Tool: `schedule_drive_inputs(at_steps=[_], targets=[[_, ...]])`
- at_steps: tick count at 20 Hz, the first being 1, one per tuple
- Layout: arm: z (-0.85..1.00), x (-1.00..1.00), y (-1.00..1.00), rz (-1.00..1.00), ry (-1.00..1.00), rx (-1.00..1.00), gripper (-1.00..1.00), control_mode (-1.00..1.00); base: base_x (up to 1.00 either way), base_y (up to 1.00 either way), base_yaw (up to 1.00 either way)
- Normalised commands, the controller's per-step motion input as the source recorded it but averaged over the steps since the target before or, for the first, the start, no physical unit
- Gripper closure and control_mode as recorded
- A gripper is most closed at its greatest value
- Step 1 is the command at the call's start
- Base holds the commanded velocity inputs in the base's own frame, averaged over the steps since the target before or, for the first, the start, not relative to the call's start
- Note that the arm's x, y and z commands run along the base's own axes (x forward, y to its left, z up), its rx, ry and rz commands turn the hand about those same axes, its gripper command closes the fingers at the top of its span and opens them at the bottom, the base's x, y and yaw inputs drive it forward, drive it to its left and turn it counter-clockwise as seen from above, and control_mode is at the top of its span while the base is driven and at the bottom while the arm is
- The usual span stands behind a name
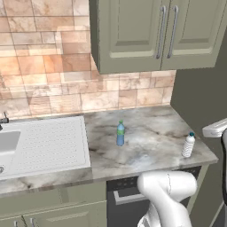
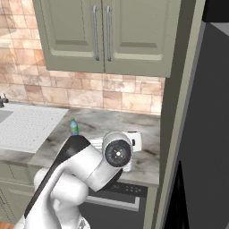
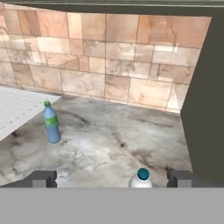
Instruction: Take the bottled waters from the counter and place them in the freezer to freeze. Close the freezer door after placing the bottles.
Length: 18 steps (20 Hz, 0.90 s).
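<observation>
Two bottled waters stand upright on the marbled counter (image 1: 150,133). The blue one with a green cap (image 1: 120,133) (image 3: 51,124) is near the counter's middle, just right of the drainboard, and its top also peeks over the arm (image 2: 74,127). The clear ribbed one with a dark cap (image 1: 188,145) stands near the counter's front right corner. In the hand view my gripper (image 3: 112,179) is open, its fingertips (image 3: 43,178) spread wide. The clear bottle's cap (image 3: 142,175) rises between them, nearer the right tip, and nothing is held. The grey refrigerator front (image 2: 212,134) stands at the right; whether its freezer door is open cannot be told.
A white sink and ribbed drainboard (image 1: 53,144) take up the counter's left part. Green wall cabinets (image 1: 155,31) hang above the tiled backsplash. A tall green side panel (image 2: 179,112) bounds the counter on the right. A black dishwasher front (image 1: 122,199) sits below the counter.
</observation>
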Motion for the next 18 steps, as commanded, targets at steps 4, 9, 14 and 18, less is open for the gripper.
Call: schedule_drive_inputs(at_steps=[4, 9, 14, 18], targets=[[-0.19, 0.01, -0.16, 0.12, 0.00, 0.02, -1.00, -1.00, 0.00, 0.00, 0.00], [-0.26, -0.03, 0.00, -0.03, -0.06, 0.04, -1.00, -1.00, 0.00, 0.00, 0.00], [-0.40, -0.05, 0.00, -0.12, -0.13, 0.07, -1.00, -1.00, 0.00, 0.00, 0.00], [-0.47, 0.00, 0.00, -0.19, -0.09, 0.13, -1.00, -1.00, 0.00, 0.00, 0.00]])
